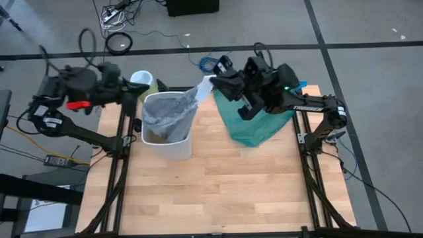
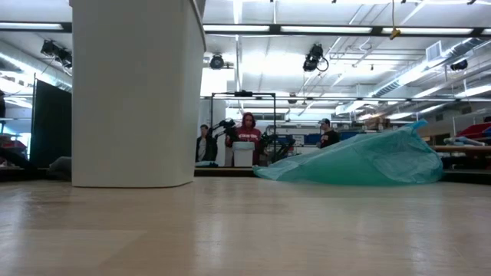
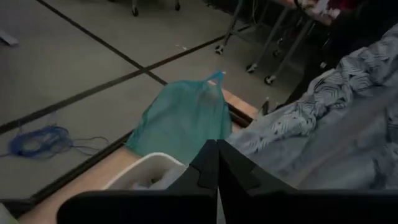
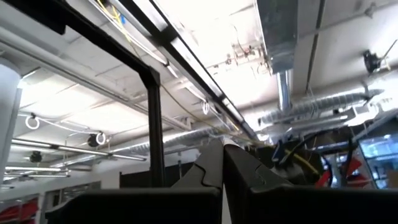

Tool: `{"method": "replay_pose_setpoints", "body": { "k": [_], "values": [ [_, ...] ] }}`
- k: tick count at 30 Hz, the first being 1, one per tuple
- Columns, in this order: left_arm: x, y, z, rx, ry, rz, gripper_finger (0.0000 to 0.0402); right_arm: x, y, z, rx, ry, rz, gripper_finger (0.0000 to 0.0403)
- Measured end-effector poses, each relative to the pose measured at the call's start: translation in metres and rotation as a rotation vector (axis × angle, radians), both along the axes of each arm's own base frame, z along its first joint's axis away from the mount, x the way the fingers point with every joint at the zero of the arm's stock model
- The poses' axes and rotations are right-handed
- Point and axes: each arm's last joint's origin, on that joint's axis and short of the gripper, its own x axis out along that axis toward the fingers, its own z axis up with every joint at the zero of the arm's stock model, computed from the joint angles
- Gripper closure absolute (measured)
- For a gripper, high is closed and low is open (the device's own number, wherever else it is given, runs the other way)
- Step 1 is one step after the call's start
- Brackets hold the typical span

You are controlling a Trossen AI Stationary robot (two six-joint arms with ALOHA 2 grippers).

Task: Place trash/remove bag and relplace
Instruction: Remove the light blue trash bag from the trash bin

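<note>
The bag [image 1: 168, 114] lines the white bin [image 1: 173, 147] near the back of the surface [image 1: 231, 192], its grey plastic bunched around the rim, with 1 corner drawn up and out toward the right tool [image 1: 210, 82]. That tool is clenched, seemingly pinching this corner. The left tool [image 1: 135, 92] sits at the bin's other side, clenched too; whether it grips the liner I cannot tell. A teal bag [image 1: 254, 125] lies just right of the bin. The step looks like liner removal. Next, the 2 arms likely must lift together, high enough to clear the rim without tearing.
</note>
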Motion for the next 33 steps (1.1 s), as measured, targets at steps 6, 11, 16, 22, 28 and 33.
{"method": "replay_pose_setpoints", "body": {
  "k": [6,11,16,22,28,33],
  "values": [
    [-0.01,-0.003,0.002,-0.116,-0.116,0.049,0.0394,-0.011,-0.003,0.008,0.009,-0.008,-0.076,0.0403],
    [0.011,-0.014,-0.006,-0.231,-0.288,0.06,0.0397,-0.015,-0.01,0.01,0.005,0.007,-0.182,0.0403],
    [0.028,-0.025,-0.049,-0.433,-0.303,0.121,0.0398,-0.02,-0.02,0.013,0.026,0.006,-0.272,0.0403],
    [-0.007,-0.024,-0.053,-0.429,-0.531,0.293,0.0398,-0.041,-0.025,0.026,-0.008,-0.015,-0.347,0.0403],
    [-0.033,-0.017,-0.041,-0.404,-0.674,0.395,0.0398,-0.052,-0.028,0.031,-0.021,-0.006,-0.39,0.0403],
    [0.001,-0.033,-0.093,-0.585,-0.673,0.421,0.0399,-0.058,-0.029,0.035,-0.027,-0.021,-0.459,0.0403]
  ]
}}
